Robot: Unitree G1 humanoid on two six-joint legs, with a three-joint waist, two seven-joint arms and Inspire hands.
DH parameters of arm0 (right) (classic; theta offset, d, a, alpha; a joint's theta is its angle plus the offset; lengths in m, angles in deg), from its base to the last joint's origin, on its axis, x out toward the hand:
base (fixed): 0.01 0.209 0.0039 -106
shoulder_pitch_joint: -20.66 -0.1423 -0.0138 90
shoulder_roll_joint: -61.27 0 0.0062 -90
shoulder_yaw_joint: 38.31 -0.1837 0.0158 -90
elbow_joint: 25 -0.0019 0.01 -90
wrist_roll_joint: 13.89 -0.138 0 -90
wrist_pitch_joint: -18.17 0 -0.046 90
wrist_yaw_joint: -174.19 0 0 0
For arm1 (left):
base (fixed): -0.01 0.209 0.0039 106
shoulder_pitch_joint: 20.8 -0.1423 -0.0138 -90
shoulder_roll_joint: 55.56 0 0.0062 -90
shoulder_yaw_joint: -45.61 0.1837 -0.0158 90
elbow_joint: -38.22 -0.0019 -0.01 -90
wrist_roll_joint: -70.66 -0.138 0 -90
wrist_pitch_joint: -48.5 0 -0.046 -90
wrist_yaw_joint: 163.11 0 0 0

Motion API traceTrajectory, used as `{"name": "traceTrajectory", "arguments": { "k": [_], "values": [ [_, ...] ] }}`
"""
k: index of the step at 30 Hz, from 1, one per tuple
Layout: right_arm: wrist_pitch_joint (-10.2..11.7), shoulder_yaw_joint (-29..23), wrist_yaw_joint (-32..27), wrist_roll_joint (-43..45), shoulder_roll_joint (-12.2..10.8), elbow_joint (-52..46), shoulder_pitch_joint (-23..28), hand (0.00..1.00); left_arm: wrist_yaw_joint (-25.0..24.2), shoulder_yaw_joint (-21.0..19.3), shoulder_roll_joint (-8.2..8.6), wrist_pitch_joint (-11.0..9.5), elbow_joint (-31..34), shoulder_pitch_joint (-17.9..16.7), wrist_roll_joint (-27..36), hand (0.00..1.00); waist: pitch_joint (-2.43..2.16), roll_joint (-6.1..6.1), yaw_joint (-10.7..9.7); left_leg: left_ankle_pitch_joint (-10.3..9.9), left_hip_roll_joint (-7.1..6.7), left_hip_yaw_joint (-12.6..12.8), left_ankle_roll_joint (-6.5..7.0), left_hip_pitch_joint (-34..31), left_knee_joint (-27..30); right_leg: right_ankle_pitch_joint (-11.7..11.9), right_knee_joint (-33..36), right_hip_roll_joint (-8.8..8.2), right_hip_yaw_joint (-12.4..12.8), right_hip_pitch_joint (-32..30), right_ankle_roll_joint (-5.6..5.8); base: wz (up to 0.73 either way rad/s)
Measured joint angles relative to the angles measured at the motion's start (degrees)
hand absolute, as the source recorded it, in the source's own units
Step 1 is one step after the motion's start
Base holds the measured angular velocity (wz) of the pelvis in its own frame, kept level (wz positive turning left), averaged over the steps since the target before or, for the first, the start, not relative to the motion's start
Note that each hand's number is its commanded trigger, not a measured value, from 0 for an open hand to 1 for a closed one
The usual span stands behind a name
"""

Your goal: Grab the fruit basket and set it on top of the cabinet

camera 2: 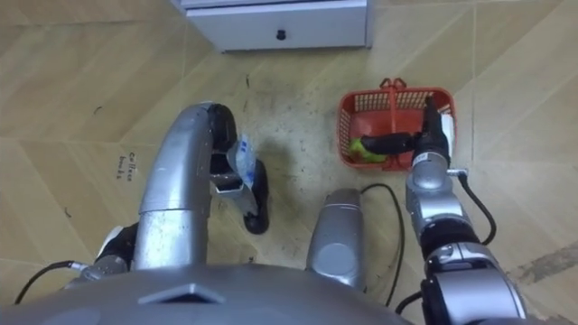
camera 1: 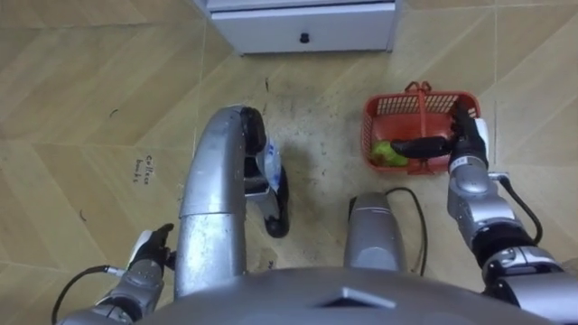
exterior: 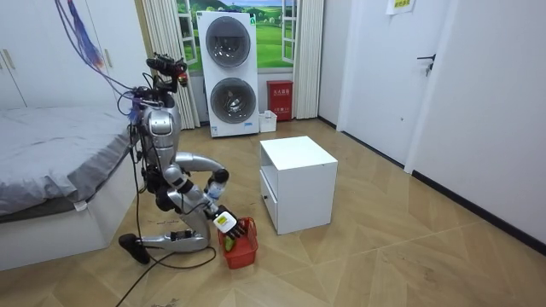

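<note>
**Right hand at the basket, basket on the floor**

In the eye views you look straight down on the red fruit basket (camera 1: pixel 388 101). It sits on the wooden floor (camera 1: pixel 90 90) ahead of you and to your right, just short of the white cabinet (camera 1: pixel 352 27), whose drawer knob (camera 1: pixel 304 38) shows at the top edge. The basket's handle (camera 1: pixel 421 94) stands upright across its middle, and a green fruit (camera 1: pixel 386 153) lies in the near left corner.

Your right hand (camera 1: pixel 462 135) comes in from the basket's right side and reaches over the rim into it, close to the handle and just beside the fruit. It is wide open and holds nothing. Your left hand (camera 1: pixel 149 257) hangs low at your left side, well apart from the basket, and it is wide open too.

The room view gives you what the eye views cannot. The robot is down low on the floor with its torso upright, between the bed (exterior: pixel 51 145) and the cabinet. There the basket rests flat on the floor beside the cabinet's front corner, with the right hand directly over it. Two stacked washing machines (exterior: pixel 229 72) stand against the far wall.
</note>
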Motion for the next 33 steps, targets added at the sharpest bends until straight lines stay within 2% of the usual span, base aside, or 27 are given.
{"name": "traceTrajectory", "arguments": {
  "k": [6,13,15,16,23,33],
  "values": [
    [0.3,0.1,1.1,-2.4,0.3,1.1,-3.1,0.0,-0.1,0.0,-0.03,0.2,0.5,0.4,1.4,0.0,0.09,0.91,1.7,0.1,-0.15,-0.1,-0.26,-0.4,-0.1,0.0,0.0,0.1,-0.4,-0.3,0.01,0.02],
    [0.6,0.1,1.1,-4.0,0.4,4.6,-4.3,0.0,-0.1,0.0,-0.03,0.1,0.5,0.3,2.5,0.0,0.15,0.82,2.2,0.3,-0.18,-0.4,-0.55,-0.4,-0.2,0.0,0.0,0.16,-1.3,-0.1,0.02,0.02],
    [0.6,0.1,1.1,-4.3,1.0,6.4,-4.5,0.0,-0.4,0.1,-0.03,0.1,0.5,0.3,2.9,0.0,0.34,0.51,2.3,0.3,-0.19,-0.4,-0.57,-0.4,-0.2,0.0,0.0,0.15,-1.4,-0.1,0.01,0.0],
    [0.6,0.0,1.2,-4.4,1.1,6.7,-4.5,0.0,-0.6,0.1,-0.03,0.1,0.5,0.2,2.9,0.0,0.27,0.63,2.3,0.3,-0.19,-0.4,-0.58,-0.4,-0.2,0.0,0.0,0.15,-1.4,-0.1,0.01,0.0],
    [0.3,0.0,3.8,-7.6,1.2,11.7,-6.5,0.0,-3.8,0.6,-0.04,0.5,0.3,0.7,3.0,0.0,0.53,0.2,2.3,0.5,-0.27,-0.4,-0.5,-1.0,-0.2,0.0,-0.1,0.01,-1.7,-0.4,0.01,0.01],
    [0.1,-0.1,6.6,-11.1,1.7,14.1,-7.9,0.0,-5.5,0.9,-0.04,1.2,0.1,1.2,2.9,0.0,0.52,0.23,2.7,0.5,-0.21,-0.4,-0.51,-0.9,-0.3,0.0,0.0,-0.02,-1.7,-0.5,0.01,0.0]
  ]
}}
